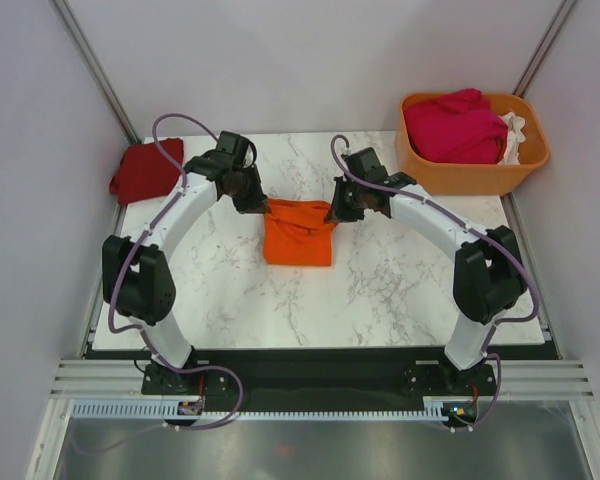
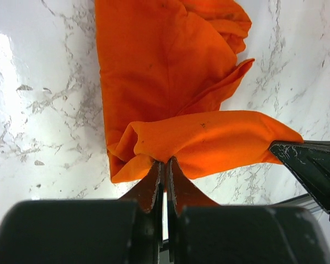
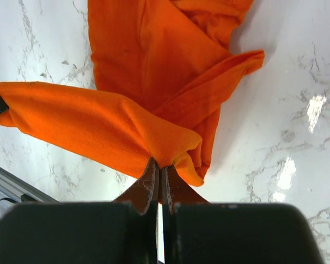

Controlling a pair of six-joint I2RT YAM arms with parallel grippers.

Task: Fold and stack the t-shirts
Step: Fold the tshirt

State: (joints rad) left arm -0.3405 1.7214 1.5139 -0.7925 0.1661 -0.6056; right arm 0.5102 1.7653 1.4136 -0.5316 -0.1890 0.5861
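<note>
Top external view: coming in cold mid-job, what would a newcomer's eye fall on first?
The bright orange cloth t-shirt at the middle of the white marble table, its far edge pinched by the left fingers and the right fingers. Next, the rigid orange plastic basket at the far right corner holding a magenta cloth t-shirt, and a dark red cloth t-shirt at the far left corner.

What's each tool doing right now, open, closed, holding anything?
Left tool: shut on the orange t-shirt, pinching one end of a lifted edge.
Right tool: shut on the same orange t-shirt, pinching the other end.
</note>
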